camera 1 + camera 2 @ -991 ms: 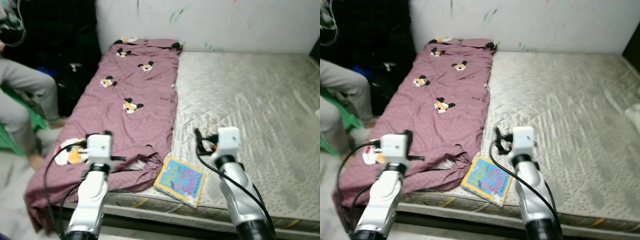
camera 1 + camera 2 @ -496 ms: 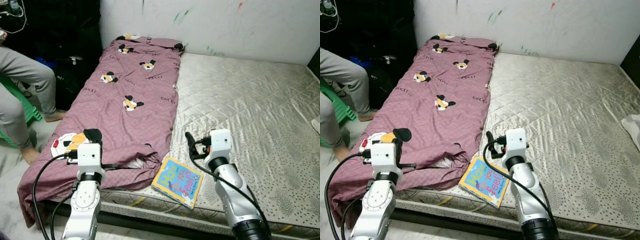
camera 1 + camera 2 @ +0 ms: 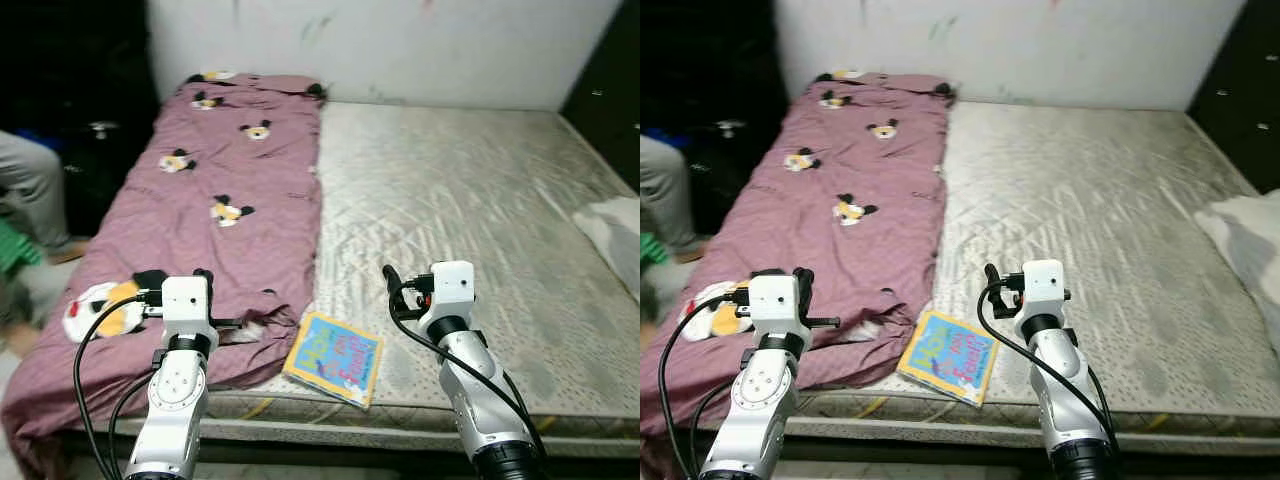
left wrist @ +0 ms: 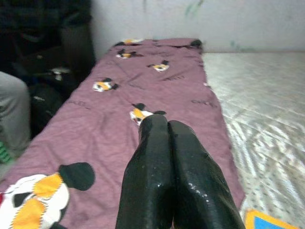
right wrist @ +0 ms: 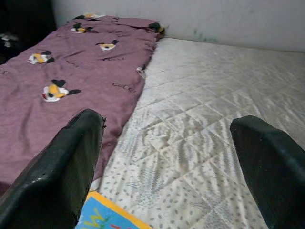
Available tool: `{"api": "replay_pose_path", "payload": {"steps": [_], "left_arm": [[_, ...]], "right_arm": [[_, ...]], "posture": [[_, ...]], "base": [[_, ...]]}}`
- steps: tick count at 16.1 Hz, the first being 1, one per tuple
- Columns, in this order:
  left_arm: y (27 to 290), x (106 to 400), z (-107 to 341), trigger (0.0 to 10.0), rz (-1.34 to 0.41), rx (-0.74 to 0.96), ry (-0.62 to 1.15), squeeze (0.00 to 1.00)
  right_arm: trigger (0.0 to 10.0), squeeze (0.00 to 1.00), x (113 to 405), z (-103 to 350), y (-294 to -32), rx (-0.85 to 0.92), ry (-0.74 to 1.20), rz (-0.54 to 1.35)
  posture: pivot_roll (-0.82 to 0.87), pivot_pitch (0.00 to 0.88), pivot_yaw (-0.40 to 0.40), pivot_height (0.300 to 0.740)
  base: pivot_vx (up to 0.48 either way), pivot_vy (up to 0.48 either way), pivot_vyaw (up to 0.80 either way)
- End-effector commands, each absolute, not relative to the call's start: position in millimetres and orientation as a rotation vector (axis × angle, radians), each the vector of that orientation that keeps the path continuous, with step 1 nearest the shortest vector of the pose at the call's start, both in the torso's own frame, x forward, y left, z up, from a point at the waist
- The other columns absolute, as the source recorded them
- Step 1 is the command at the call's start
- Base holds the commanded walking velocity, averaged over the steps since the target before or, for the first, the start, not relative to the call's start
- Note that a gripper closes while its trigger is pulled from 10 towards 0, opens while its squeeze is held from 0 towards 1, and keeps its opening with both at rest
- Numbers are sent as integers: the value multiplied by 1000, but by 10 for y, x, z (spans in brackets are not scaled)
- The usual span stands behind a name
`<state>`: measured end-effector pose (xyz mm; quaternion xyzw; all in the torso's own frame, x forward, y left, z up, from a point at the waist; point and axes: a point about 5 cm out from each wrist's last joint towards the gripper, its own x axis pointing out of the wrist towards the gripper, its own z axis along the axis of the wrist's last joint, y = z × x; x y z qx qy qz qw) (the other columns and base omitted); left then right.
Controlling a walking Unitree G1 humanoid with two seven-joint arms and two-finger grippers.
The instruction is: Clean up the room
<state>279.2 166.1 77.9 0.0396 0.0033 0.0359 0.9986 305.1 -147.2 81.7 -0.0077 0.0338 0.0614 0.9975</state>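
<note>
While both arms hover low at the near edge of the bed [image 3: 480, 190], the colourful book [image 3: 333, 357] lies flat on the mattress right at that front edge, at about 6 o'clock in the head view, one corner poking over the side. It sits just beside the rumpled hem of the maroon blanket [image 3: 225, 190], which is printed with cartoon mouse faces and covers the strip of bed running from 7 o'clock up to 11 o'clock. The left gripper [image 4: 159, 143] hangs over the blanket's near end, jaws pressed together with nothing between them. The right gripper [image 5: 167, 157] is poised over the bare quilted mattress just past the book, jaws spread wide and empty; the book's blue and yellow corner shows under one finger [image 5: 57, 167]. Out at 3 o'clock a pale pillow [image 3: 612, 225] rests on the bed's far side. At 9 o'clock, a person's grey-trousered leg [image 3: 25, 190] stands beside the bed.
</note>
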Motion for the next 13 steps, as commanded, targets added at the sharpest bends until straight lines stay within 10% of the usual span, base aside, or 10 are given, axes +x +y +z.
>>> {"api": "replay_pose_path", "payload": {"steps": [1,8,13], "left_arm": [[1639,2795,785,10000,54,71,12,0],[1619,2795,777,10000,34,61,16,0],[1588,2804,780,10000,17,57,20,0]], "right_arm": [[10000,0,3046,854,-1481,-12,54,115],[10000,0,3071,872,-1464,-15,45,114],[10000,0,3059,867,-1488,-23,46,102]], "posture": [[29,1,-7,740],[26,0,-7,740],[18,5,0,740]], "base": [[0,0,-800],[0,0,-769],[0,-124,0]]}}
